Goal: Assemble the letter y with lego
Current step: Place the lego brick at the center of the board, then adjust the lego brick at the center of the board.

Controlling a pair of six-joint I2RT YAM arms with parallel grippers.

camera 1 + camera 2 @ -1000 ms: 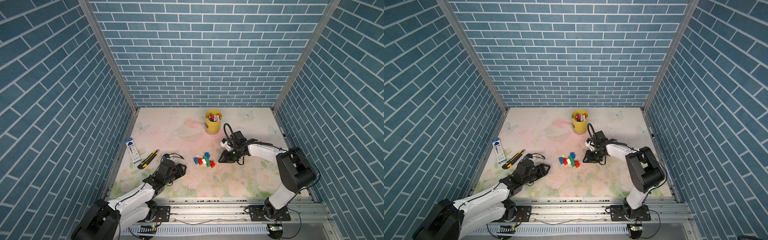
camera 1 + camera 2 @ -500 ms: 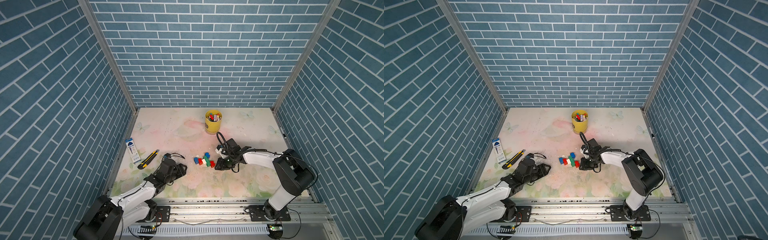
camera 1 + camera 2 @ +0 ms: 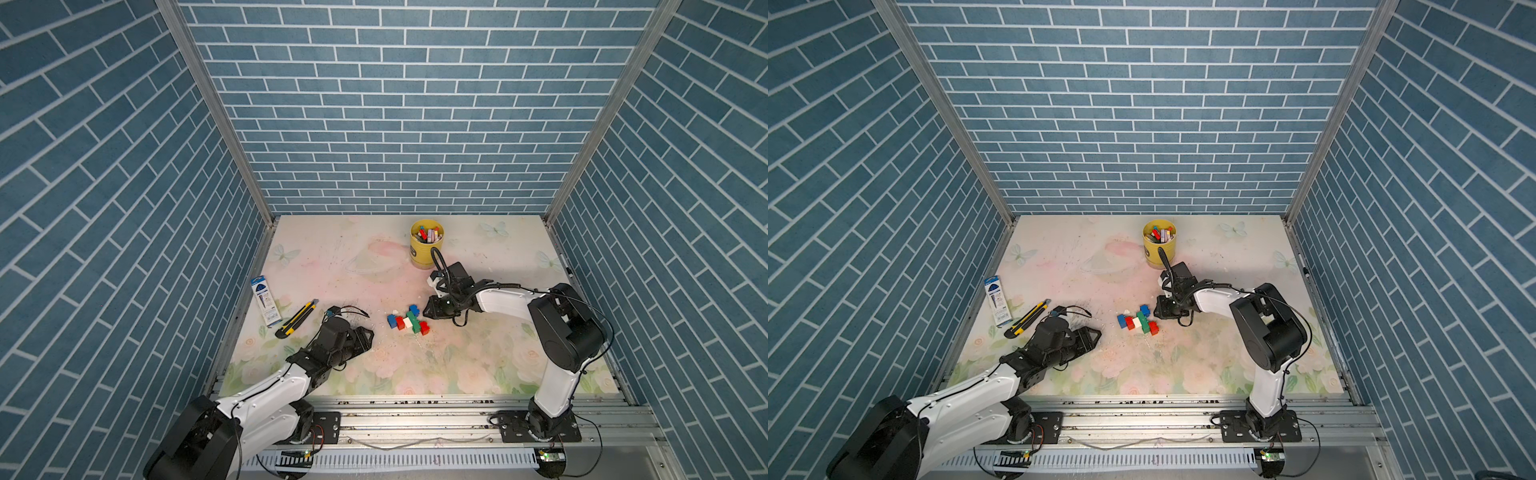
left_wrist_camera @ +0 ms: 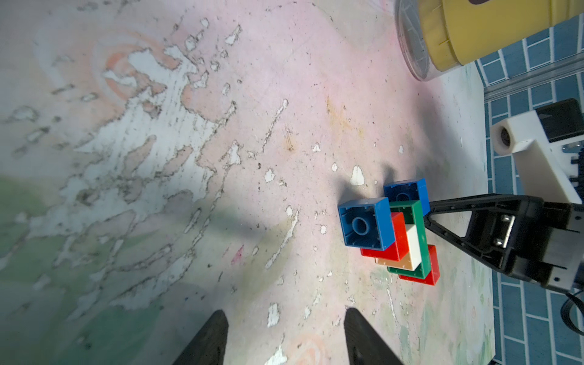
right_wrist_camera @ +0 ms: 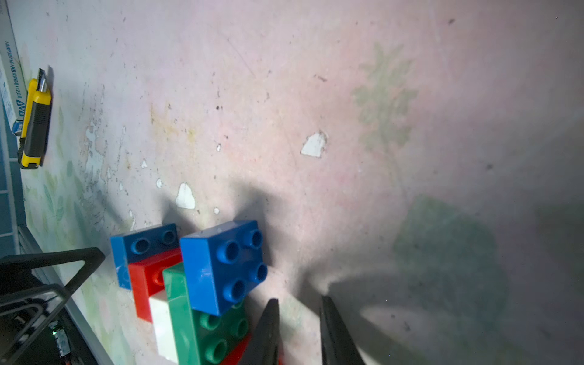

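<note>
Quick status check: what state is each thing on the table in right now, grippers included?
Y-shaped cluster of joined blue, red, green and white studded plastic bricks: on its side, not held.
Yellow cup of coloured sticks: upright.
Yellow-and-black utility knife: lying flat.
Blue-and-white flat box: lying flat.
Left gripper: open, empty.
Right gripper: slightly open, empty, tip beside the cluster.

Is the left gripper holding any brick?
No: the left gripper has its jaws apart with nothing between them, and the lego cluster sits clear of its fingertips.
</note>
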